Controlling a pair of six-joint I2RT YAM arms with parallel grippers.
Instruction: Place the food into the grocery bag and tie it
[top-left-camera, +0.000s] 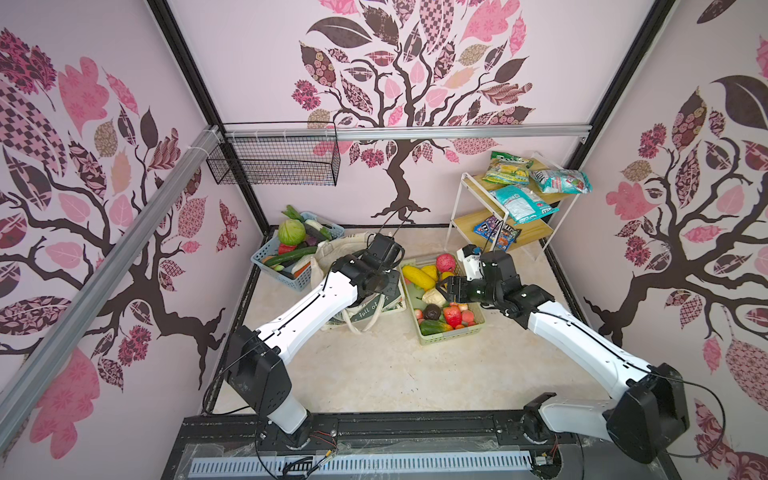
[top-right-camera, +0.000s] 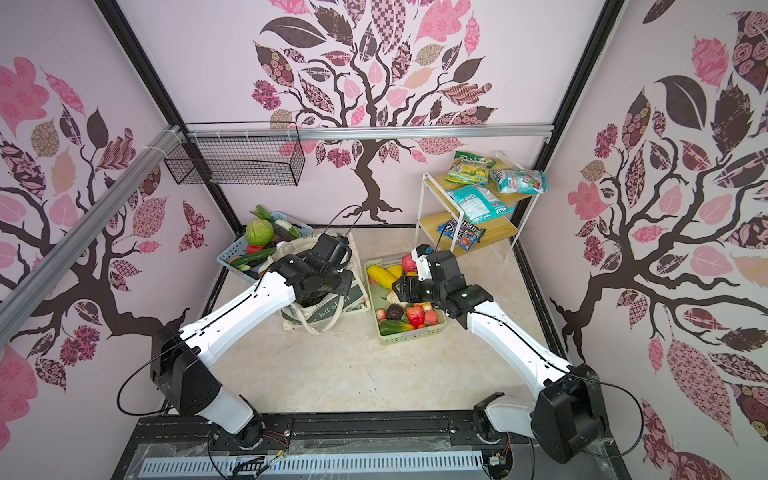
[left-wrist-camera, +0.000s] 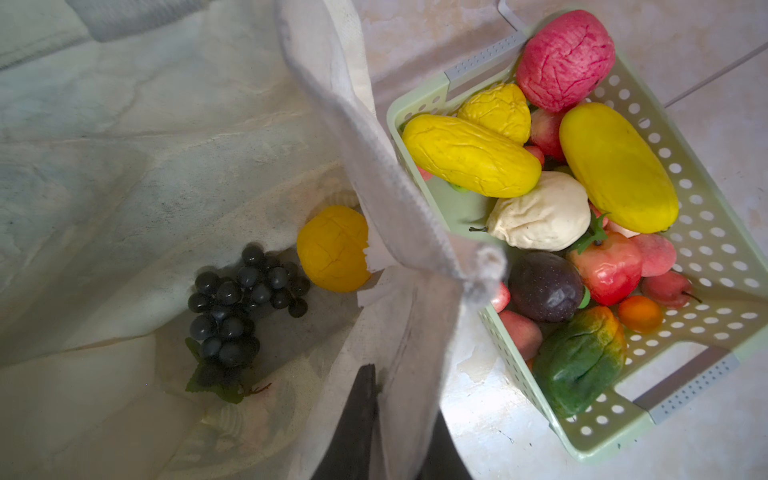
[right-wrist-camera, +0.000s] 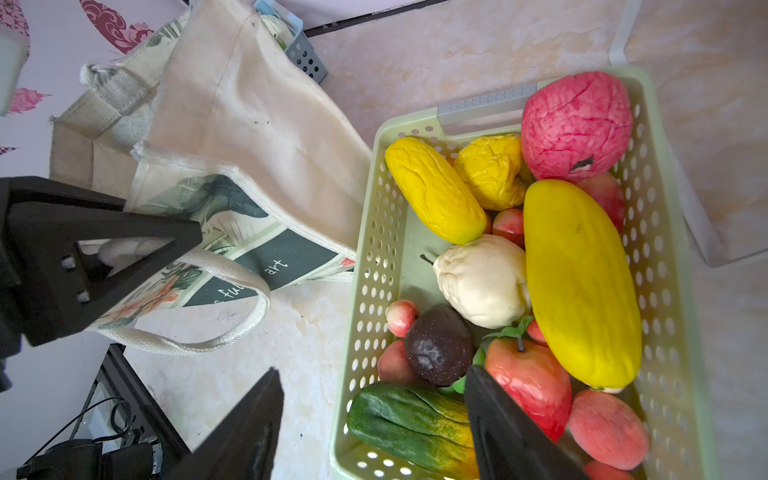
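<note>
The cream grocery bag (top-left-camera: 365, 309) (top-right-camera: 328, 309) stands open at mid-table. Inside it lie a dark grape bunch (left-wrist-camera: 241, 299) and an orange (left-wrist-camera: 332, 249). My left gripper (left-wrist-camera: 401, 395) reaches down at the bag's mouth, shut on the rim cloth (left-wrist-camera: 374, 145) nearest the fruit basket. More food fills the pale-green basket (top-left-camera: 453, 336) (right-wrist-camera: 365, 270): a red bumpy fruit (right-wrist-camera: 577, 124), yellow fruits (right-wrist-camera: 582, 282), a white pear (right-wrist-camera: 482, 278). My right gripper (top-left-camera: 446, 286) (right-wrist-camera: 372, 374) hangs open over that basket, holding nothing.
A blue basket (top-left-camera: 266, 259) with a green cabbage (top-left-camera: 291, 231) and cucumbers sits behind the bag at the back left. A white two-tier shelf (top-left-camera: 461, 208) with snack packets stands at the back right. A black wire basket (top-left-camera: 274, 162) hangs from the rail.
</note>
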